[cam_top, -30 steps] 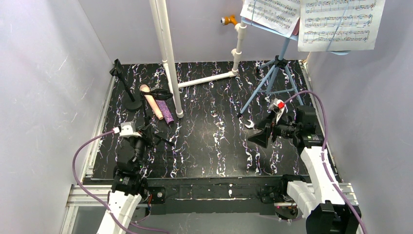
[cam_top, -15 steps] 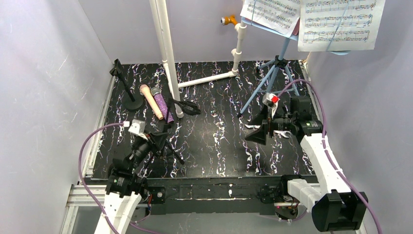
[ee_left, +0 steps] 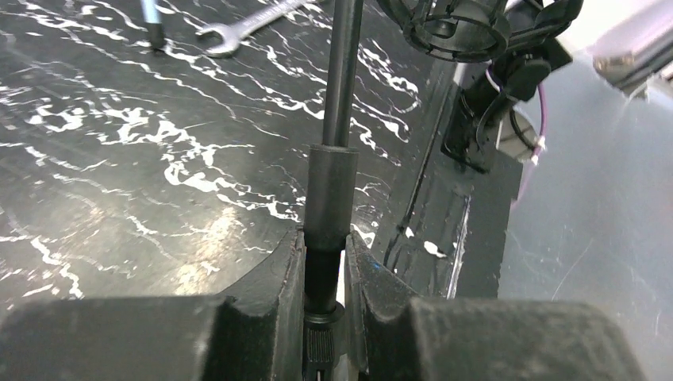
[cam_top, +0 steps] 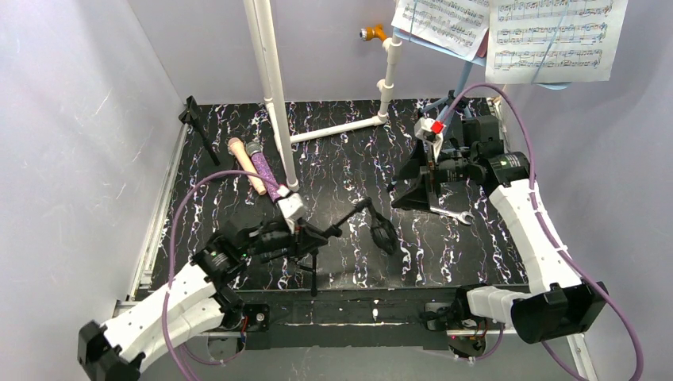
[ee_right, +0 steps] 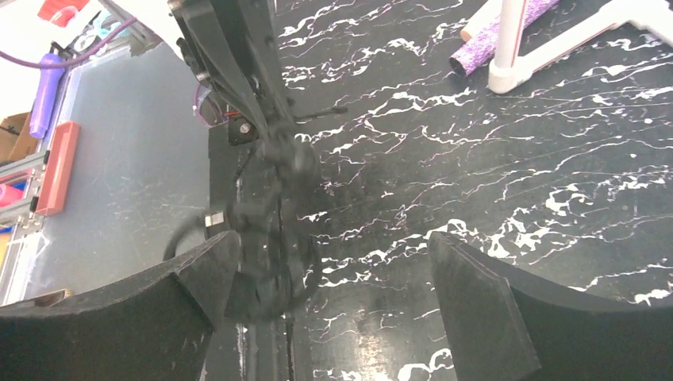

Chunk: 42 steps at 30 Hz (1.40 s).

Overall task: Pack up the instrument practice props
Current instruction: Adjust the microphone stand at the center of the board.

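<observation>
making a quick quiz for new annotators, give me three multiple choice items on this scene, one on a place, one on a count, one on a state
1. Where is the silver wrench?
a) on the music rack
b) against the left wall
c) on the table by the right tool

2. How many microphones lie on the table?
a) one
b) two
c) four

3. What is the left tool doing?
a) shut on the black mic tripod
b) open and empty
c) shut on a sheet-music page

Answers:
1 c: the top view shows it flat on the tabletop, just on the near side of the open right tool.
2 b: the peach microphone and the purple glitter microphone lie side by side.
3 a: the left wrist view shows both fingers clamped on the tripod's pole.
</observation>
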### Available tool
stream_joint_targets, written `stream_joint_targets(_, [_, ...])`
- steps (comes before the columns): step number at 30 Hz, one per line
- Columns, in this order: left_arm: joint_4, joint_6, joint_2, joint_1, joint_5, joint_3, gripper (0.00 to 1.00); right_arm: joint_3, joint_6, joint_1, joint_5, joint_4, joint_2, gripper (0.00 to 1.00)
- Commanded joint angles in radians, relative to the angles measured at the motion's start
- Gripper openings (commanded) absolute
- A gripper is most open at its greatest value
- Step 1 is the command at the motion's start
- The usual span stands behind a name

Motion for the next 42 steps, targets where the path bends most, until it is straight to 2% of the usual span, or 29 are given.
stream_joint_targets(1, [0.185, 0.091, 0.113, -0.080, -0.047, 0.058, 0.00, 0.040, 0.046, 0.081, 0.090, -0.070, 0.019, 0.98])
stream_joint_targets(8, [0.288, 0.081, 0.206, -0.100, -0.038, 0.078, 0.00, -0.087, 0.094, 0.134, 0.148, -0.035, -0.017, 0.98])
stream_joint_targets(16, [0.304, 0.075, 0.227, -0.127, -0.037, 0.080, 0.00, -0.109, 0.243, 0.141, 0.131, 0.101, 0.013, 0.98])
stream_joint_targets(18, [0.315, 0.074, 0.231, -0.133, -0.049, 0.073, 0.00, -0.110, 0.285, 0.141, 0.088, 0.133, 0.036, 0.81])
stream_joint_targets(19, [0.318, 0.077, 0.227, -0.134, -0.056, 0.066, 0.00, -0.117, 0.277, 0.141, 0.103, 0.134, 0.031, 0.58])
stream_joint_targets(22, [0.321, 0.079, 0.203, -0.134, -0.097, 0.042, 0.00, -0.120, 0.171, 0.141, 0.201, 0.081, 0.008, 0.16])
stream_joint_targets(23, [0.321, 0.074, 0.199, -0.136, -0.109, 0.038, 0.00, -0.114, 0.139, 0.141, 0.215, 0.059, 0.005, 0.08])
stream_joint_targets(24, [0.321, 0.059, 0.198, -0.136, -0.120, 0.040, 0.10, -0.102, 0.110, 0.141, 0.218, 0.041, 0.003, 0.01])
stream_joint_targets(26, [0.318, 0.011, 0.227, -0.133, -0.068, 0.072, 0.46, -0.056, 0.028, 0.142, 0.209, -0.019, 0.006, 0.01])
stream_joint_targets(27, [0.314, -0.003, 0.255, -0.133, -0.020, 0.098, 0.58, -0.045, -0.001, 0.145, 0.209, -0.040, 0.009, 0.01])
stream_joint_targets(30, [0.283, -0.014, 0.311, -0.134, 0.055, 0.162, 0.80, -0.021, -0.040, 0.153, 0.232, -0.071, 0.009, 0.01])
stream_joint_targets(31, [0.260, -0.013, 0.334, -0.134, 0.073, 0.195, 0.84, -0.008, -0.058, 0.158, 0.244, -0.086, 0.009, 0.01])
stream_joint_targets(37, [0.217, 0.019, 0.455, -0.142, 0.143, 0.321, 0.86, 0.043, -0.109, 0.185, 0.301, -0.134, 0.004, 0.01])
stream_joint_targets(42, [0.180, 0.149, 0.552, -0.216, 0.077, 0.401, 0.81, 0.087, -0.114, 0.197, 0.314, -0.154, 0.016, 0.01])
